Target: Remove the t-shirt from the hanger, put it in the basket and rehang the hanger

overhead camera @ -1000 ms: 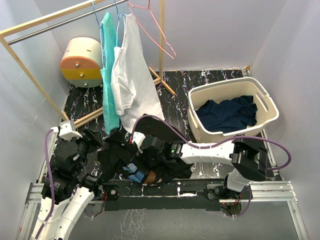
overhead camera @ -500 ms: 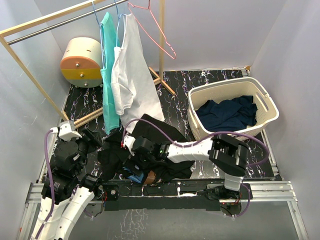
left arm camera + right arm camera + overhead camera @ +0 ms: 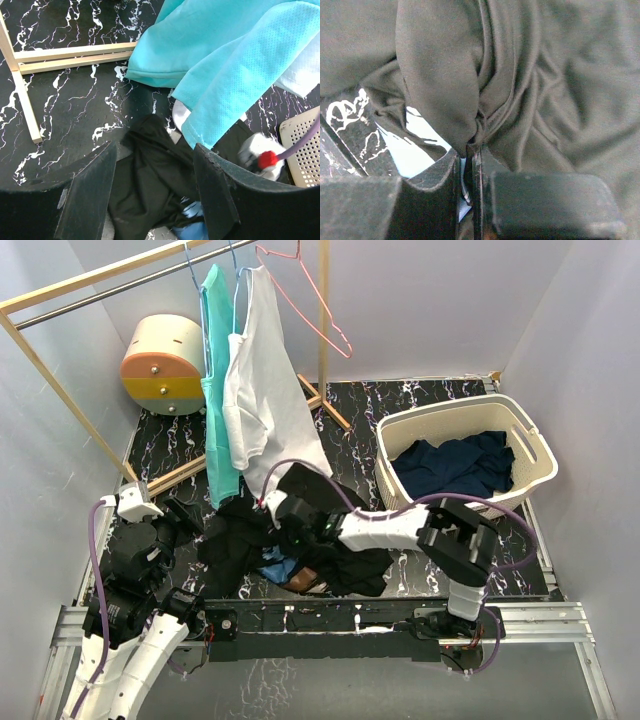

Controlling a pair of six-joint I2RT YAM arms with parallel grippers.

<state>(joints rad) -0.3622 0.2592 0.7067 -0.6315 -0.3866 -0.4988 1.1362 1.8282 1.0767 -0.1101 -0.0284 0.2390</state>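
The black t-shirt point(image 3: 312, 486) is off the rack and lies crumpled on the marbled table point(image 3: 400, 405), near its front edge, between the two arms and just below the hanging clothes. The right gripper point(image 3: 283, 514) reaches across to the left part of that heap and is clenched on it: in the right wrist view its fingers point(image 3: 445, 180) are pressed together with a pinched ridge of the dark cloth point(image 3: 530, 75) rising from between their tips. A bit of the t-shirt's blue and brown print shows at the heap's near side. The left gripper point(image 3: 185, 515) sits just to the left of the pile, its jaws spread wide with nothing between them; its own camera looks past the fingers point(image 3: 90, 195) at the black cloth point(image 3: 150, 170) and the hem of a teal garment point(image 3: 235, 65) hanging above it. On the rail point(image 3: 100, 285) the teal garment point(image 3: 215, 380) and a white garment point(image 3: 265, 400) hang side by side, touching, with a bare pink hanger point(image 3: 305, 295) to their right. A cream basket point(image 3: 440, 415) holding dark blue clothing point(image 3: 455, 468) stands at the right, close beside the heap, and a round cream, yellow and orange box point(image 3: 165, 362) sits at the back left.
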